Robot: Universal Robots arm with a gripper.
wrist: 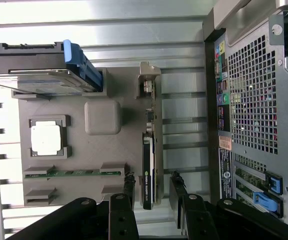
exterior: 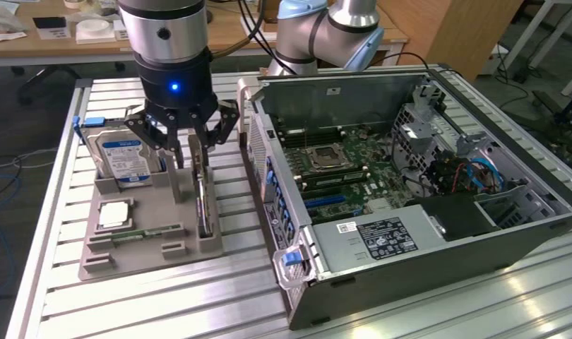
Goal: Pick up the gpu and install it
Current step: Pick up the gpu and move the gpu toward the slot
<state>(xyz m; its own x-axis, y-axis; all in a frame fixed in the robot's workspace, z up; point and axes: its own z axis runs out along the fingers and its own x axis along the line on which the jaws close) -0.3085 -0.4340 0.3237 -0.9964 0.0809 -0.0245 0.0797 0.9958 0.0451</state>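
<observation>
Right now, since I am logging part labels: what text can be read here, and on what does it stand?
No text can be quoted with certainty.
gpu: white print along its edge, too blurred to read.
hard drive: blue-white label, print too small to read.
power supply: dark label and white sticker, too small to read.
computer case: stickers on its rear, unreadable.

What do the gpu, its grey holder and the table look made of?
The gpu: dark, slightly glossy casing with printed lettering, probably plastic. The holder: matte uniform grey, likely moulded or printed plastic. The table: slatted bare metal, probably aluminium, by its bright brushed sheen.
</observation>
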